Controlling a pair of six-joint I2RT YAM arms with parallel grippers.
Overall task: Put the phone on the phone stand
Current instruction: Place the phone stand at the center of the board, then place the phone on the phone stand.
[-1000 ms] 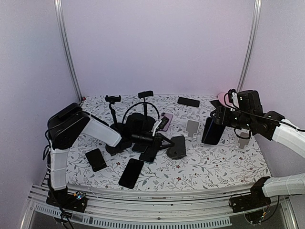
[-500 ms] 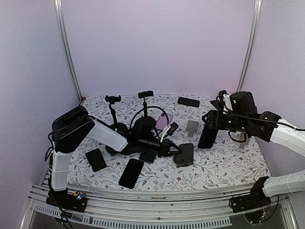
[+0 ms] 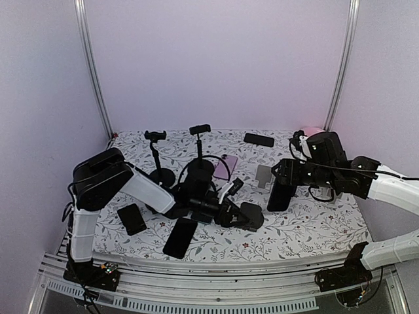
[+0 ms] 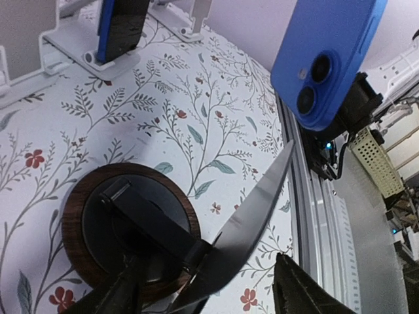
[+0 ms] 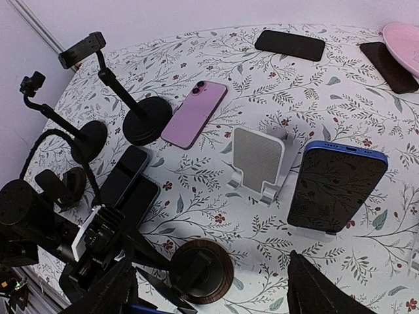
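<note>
There, two dark phones (image 5: 126, 173) lie near round stand (image 5: 201, 269).

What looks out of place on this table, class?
The pink phone lies flat, camera side up and askew, on the table, though the white stand beside it is empty. Nothing looks spilled or broken.

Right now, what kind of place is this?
Probably a robot practice booth: bare lilac walls, silver metal corner rails, and a flowery tablecloth crowded with black phones and black clamp stands.
</note>
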